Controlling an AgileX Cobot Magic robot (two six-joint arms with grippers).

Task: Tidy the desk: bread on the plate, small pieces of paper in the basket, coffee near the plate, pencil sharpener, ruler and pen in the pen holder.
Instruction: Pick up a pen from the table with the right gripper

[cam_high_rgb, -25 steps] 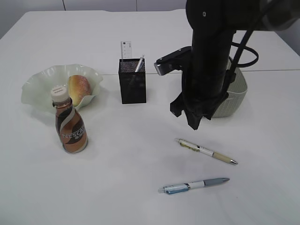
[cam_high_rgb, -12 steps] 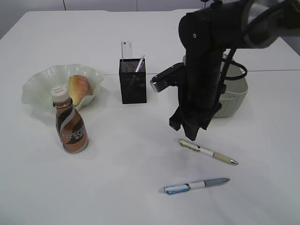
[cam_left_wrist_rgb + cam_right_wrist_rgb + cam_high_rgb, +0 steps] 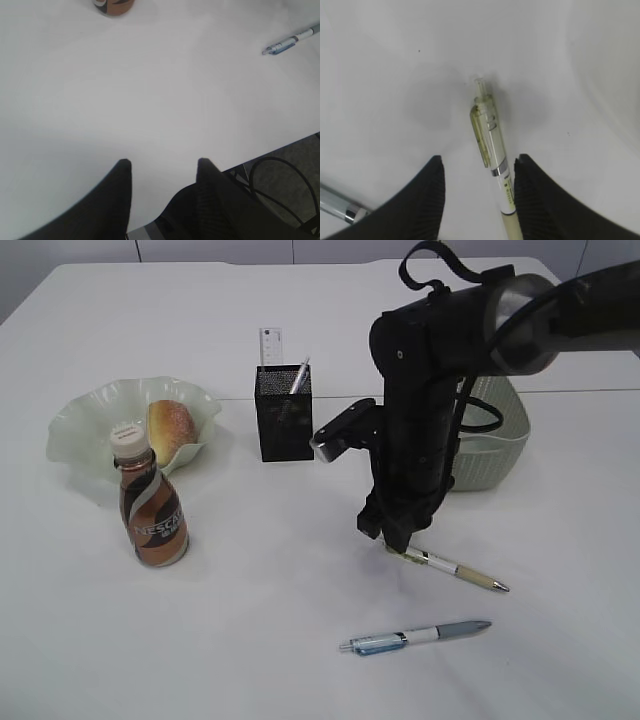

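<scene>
Right gripper [image 3: 477, 172] sits low with jaws spread, straddling the green pen [image 3: 491, 137] at frame centre; I see bare table [image 3: 250, 620] leftward, the blue pen [image 3: 415, 635] below.

White table [image 3: 200, 640]. Black mesh pen holder [image 3: 283, 425]. Pale green wavy plate [image 3: 85, 425], golden bread [image 3: 170, 427]. Brown/silver coffee btl [image 3: 152, 512] (cream cap). Olive-clear pen [image 3: 492, 145]; blue/grey pen [image 3: 415, 635]. Grey-green basket [image 3: 495, 440].

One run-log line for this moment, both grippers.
right gripper: open, astride green pen, not gripping | left gripper: open, empty | blue pen: on table | pen holder: ruler inside
</scene>
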